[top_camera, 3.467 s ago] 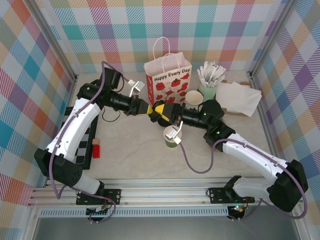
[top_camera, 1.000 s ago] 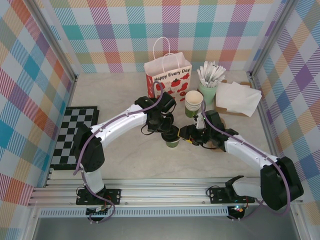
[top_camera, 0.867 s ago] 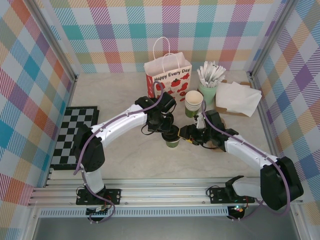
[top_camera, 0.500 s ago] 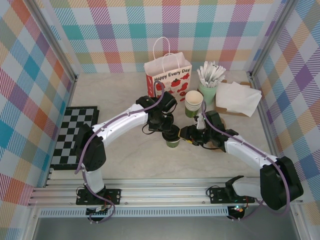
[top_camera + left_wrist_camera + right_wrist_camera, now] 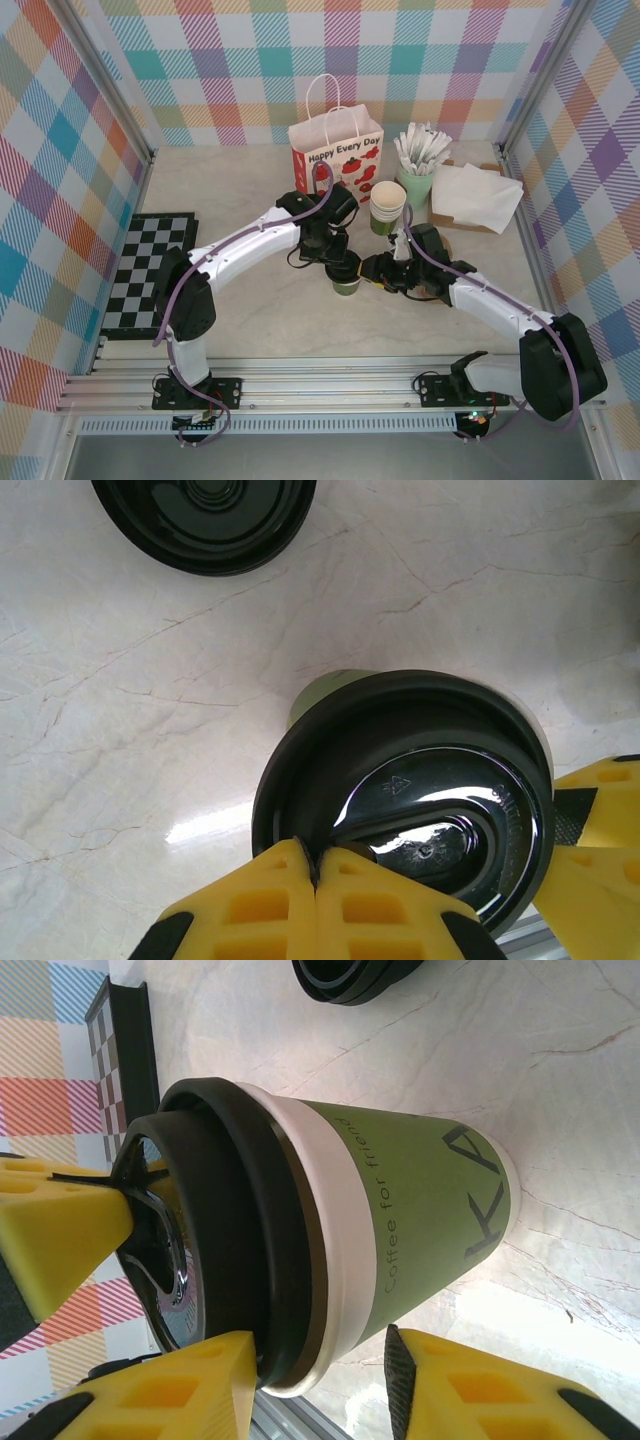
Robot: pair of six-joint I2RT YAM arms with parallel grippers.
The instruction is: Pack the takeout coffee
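The marble table (image 5: 260,310) is the widest thing under me, with a chessboard (image 5: 135,270) lying flat at its left edge. At the back stands a white paper bag (image 5: 336,160) printed with tomatoes, upright with its handles up. To its right lies a pile of napkins (image 5: 475,195). Between bag and napkins are a stack of lidless cups (image 5: 388,205) and a mint cup of white sticks (image 5: 418,180).

The takeout coffee (image 5: 346,280) stands upright on the table in front of the bag, well apart from it, with its black lid on. A loose black lid (image 5: 205,520) lies flat on the marble near it.

My left gripper (image 5: 315,865) is above the coffee, its yellow fingers pressed flat together with nothing between them and their tips against the top of the lid. My right gripper (image 5: 322,1350) reaches in from the side and has both fingers on the same side of the cup, by the rim. One finger is alongside the lid's edge and the other alongside the green wall. (Whether they are actually pinching it, I cannot tell.)
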